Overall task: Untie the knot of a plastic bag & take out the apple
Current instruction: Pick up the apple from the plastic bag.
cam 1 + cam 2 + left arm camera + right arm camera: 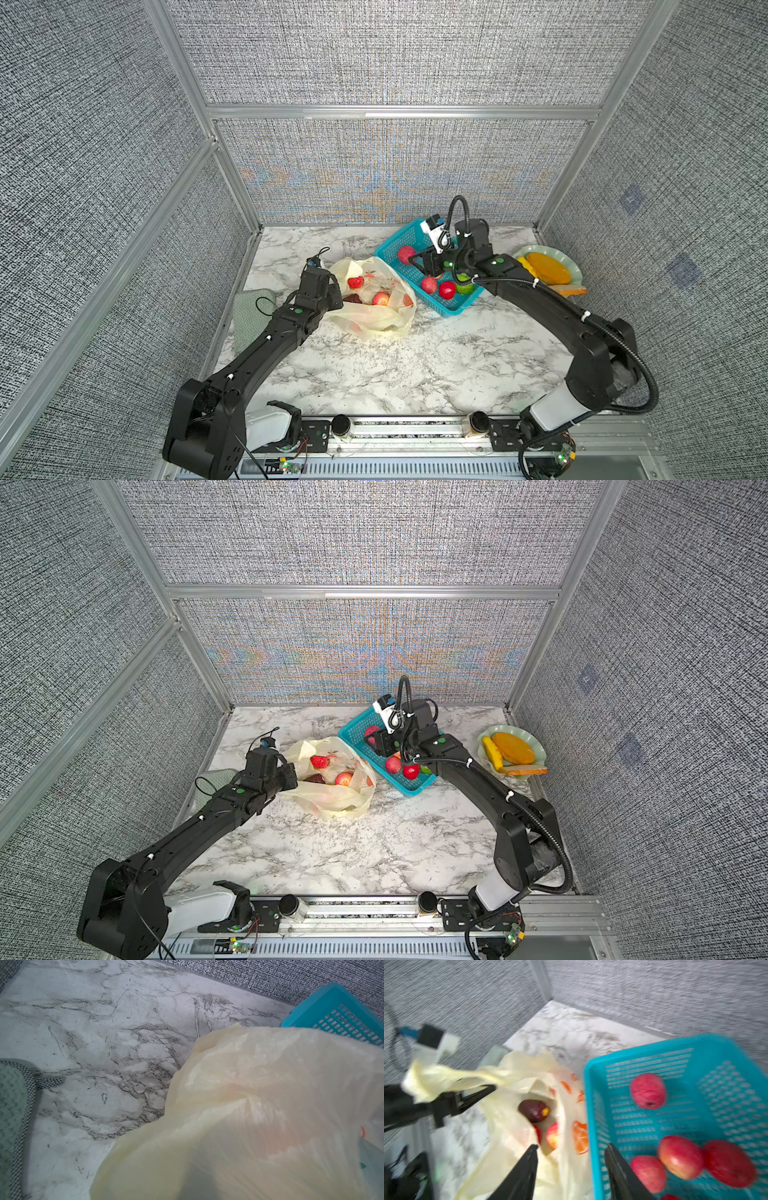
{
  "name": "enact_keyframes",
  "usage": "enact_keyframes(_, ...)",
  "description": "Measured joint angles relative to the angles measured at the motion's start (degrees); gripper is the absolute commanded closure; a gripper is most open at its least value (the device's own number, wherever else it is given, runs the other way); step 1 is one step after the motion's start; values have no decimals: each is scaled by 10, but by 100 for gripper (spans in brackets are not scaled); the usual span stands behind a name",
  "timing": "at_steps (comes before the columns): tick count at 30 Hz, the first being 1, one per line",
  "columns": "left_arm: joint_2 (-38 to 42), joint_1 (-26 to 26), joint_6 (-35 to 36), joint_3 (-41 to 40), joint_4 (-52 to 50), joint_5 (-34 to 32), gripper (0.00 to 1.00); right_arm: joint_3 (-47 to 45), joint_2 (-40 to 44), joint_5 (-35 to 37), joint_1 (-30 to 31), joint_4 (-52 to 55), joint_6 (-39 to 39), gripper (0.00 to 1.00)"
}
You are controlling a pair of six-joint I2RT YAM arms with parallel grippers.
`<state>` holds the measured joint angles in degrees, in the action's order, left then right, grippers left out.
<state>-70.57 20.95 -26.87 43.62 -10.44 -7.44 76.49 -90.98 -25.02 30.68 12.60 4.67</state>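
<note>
plastic bag [376,322]: pale yellow and thin, it lay on the marble table [415,374] just beside the teal basket [448,311], its mouth gaping upward.
knot: we found no bunched twist; with the mouth that wide, we judged the untying done.
apple [380,298]: a red-and-yellow one sat inside the bag beside a dark purple fruit [352,298], a strawberry [355,282] near them.
left gripper [336,301]: clamped on the bag's rim at the side away from the basket, pulling a strip of plastic taut.
right gripper [571,1149]: jaws apart and empty, it hung over the basket's edge nearest the bag; several red apples [648,1091] lay in the basket.
step in hand: we read it as reaching into the bag for the apple.
doing it well: we would have held the left pinch taut to keep the mouth wide, come down from above, straddled the apple alone and closed gently, clear of film and strawberry.
risk: thin film could have snagged a finger and dragged the whole bag.
writing: we read no brand or text, only printed orange slices; the right wrist view was blurred, so small lettering may have escaped us.
</note>
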Motion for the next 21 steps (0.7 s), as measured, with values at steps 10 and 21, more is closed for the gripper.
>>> enact_keyframes(10,-14,0,-1,5,-1,10,97,60,-150,29,109,63,15,58)
enact_keyframes(21,-19,0,0,18,-17,14,97,205,-308,149,113,130,38,47)
